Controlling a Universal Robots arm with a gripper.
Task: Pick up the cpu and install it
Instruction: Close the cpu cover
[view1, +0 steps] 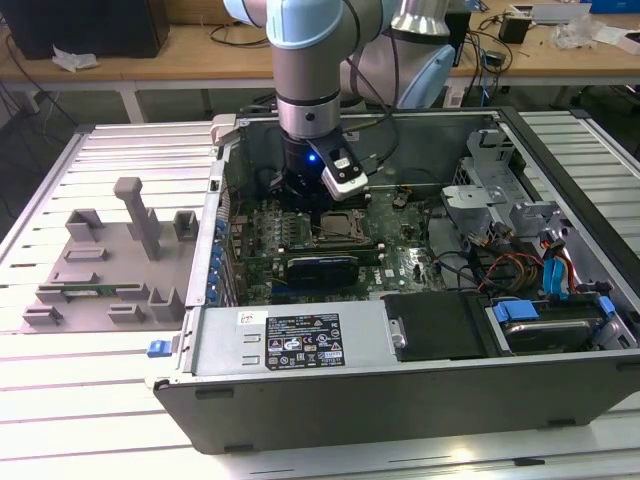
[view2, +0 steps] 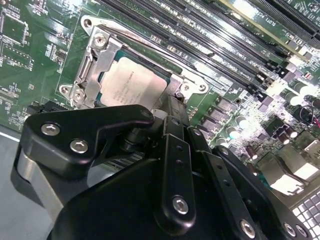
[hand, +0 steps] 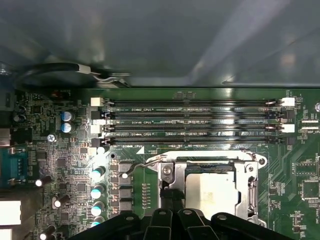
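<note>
One cpu (view2: 131, 86) is sitting in the socket (view2: 95, 55); gripper (view2: 172, 104) is hanging at its edge, fingers pressed together.

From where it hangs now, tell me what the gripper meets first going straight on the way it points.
Probably the cpu lying inside the metal socket frame, or that frame itself: the gripper points down at the cpu's edge there. Depth is unclear, so I cannot tell which comes first.
</note>
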